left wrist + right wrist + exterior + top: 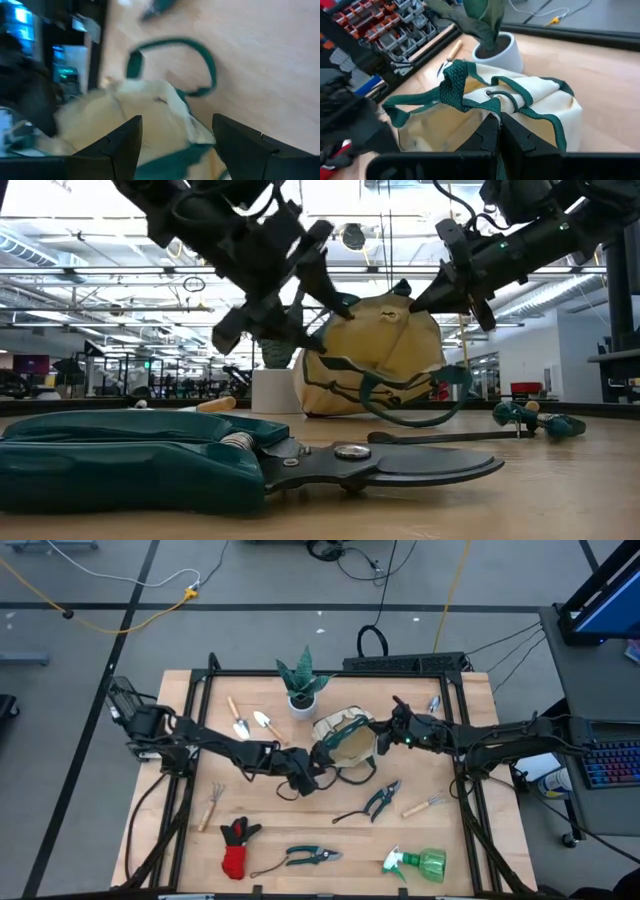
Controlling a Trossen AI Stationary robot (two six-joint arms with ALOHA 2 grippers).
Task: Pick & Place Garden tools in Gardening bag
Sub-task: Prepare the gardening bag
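Watching from my remote station, I saw the gardening bag (345,740) lying tipped on the table (470,850) near its middle, just in front of the white plant pot (301,705), with both arms meeting at it. My right gripper (499,131) was clenched on the green-trimmed rim of the bag (the right wrist view showed its two fingers pressed together with the trim pinched between them, the beige canvas falling away on either side). My left gripper (172,145) sat at the opposite side of the bag, its fingers (120,145) spread apart and straddling the canvas edge without closing on it; the dark loop handle (200,65) lay on the wood beyond. Around the bag the garden tools rested loose on the table: two wooden-handled trowels (252,720) behind the left arm, a small rake (210,802) toward the left edge, the red-black glove (236,846) near the front, one pair of pruning shears (300,857) beside the glove, a second pair (378,800) just in front of the bag, a wooden-handled fork (424,805) next to that pair, and the green spray bottle (420,864) at the front right.
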